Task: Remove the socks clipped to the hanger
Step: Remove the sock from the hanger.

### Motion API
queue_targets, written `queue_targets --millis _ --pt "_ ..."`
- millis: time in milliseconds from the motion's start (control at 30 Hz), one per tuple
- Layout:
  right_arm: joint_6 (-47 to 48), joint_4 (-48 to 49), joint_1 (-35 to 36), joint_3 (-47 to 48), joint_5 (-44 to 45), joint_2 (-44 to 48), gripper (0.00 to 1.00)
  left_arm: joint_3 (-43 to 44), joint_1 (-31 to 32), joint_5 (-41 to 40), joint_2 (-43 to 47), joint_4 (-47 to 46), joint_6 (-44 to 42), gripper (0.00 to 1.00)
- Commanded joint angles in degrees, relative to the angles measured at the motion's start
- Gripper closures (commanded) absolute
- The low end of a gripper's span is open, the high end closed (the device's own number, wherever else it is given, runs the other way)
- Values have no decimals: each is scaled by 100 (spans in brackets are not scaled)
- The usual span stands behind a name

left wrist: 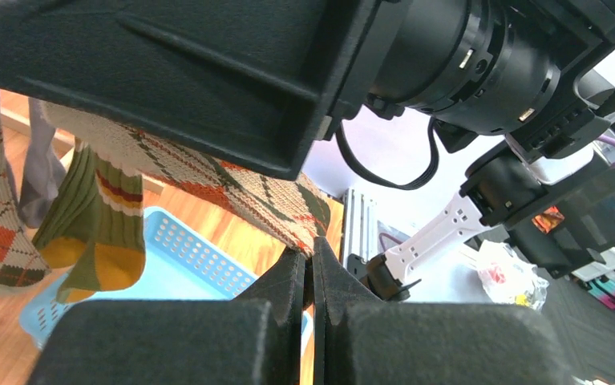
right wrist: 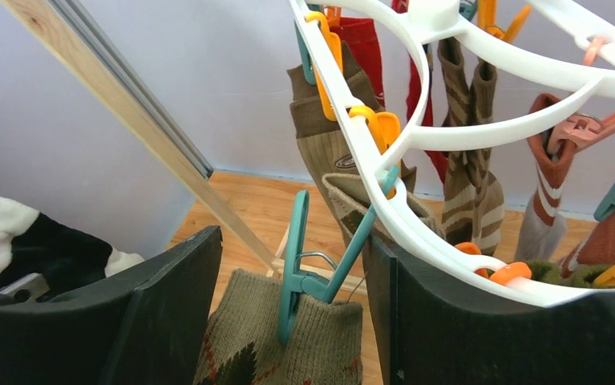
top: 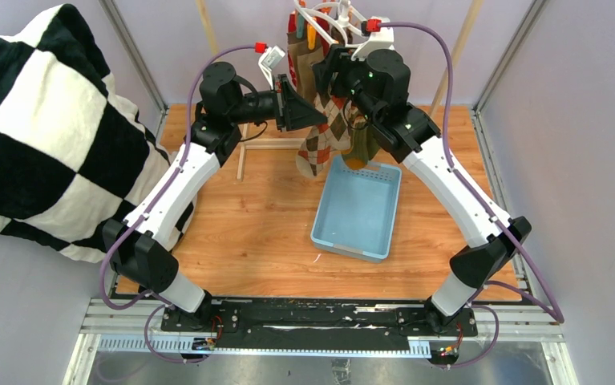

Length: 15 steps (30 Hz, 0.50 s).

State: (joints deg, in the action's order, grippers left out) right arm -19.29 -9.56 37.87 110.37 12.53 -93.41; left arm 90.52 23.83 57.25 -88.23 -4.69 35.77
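Note:
The white hanger (top: pixel 325 18) hangs at the back centre with several socks clipped to it. My left gripper (top: pixel 318 117) is shut on the side of a brown/orange argyle sock (left wrist: pixel 232 188), the fingertips (left wrist: pixel 297 269) pinching the knit. My right gripper (right wrist: pixel 296 241) is open, with its jaws on either side of a teal clothespin (right wrist: pixel 304 257). That clothespin is clipped on the argyle sock's cuff (right wrist: pixel 288 341) and hangs below the hanger ring (right wrist: pixel 384 176). Taupe-brown socks (right wrist: pixel 324 144), a red sock (right wrist: pixel 368 40) and an olive sock with an orange toe (left wrist: pixel 95 233) hang nearby.
A light-blue perforated basket (top: pixel 358 210) sits on the wooden table below the socks. The black-and-white checkered blanket (top: pixel 39 136) fills the left side. The rack's wooden poles (right wrist: pixel 127 112) and base bar (top: pixel 244 156) stand behind the hanger. A grey sock (left wrist: pixel 43 168) hangs behind.

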Motion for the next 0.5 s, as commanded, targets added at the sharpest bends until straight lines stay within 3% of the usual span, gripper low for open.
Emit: queue_targets --millis 0,467 --pt "134 -19 54 231 305 -81 32 -34 81 36 131 -102 16 100" --pt "-209 124 45 172 646 6 50 -112 103 47 175 -97 -32 100"
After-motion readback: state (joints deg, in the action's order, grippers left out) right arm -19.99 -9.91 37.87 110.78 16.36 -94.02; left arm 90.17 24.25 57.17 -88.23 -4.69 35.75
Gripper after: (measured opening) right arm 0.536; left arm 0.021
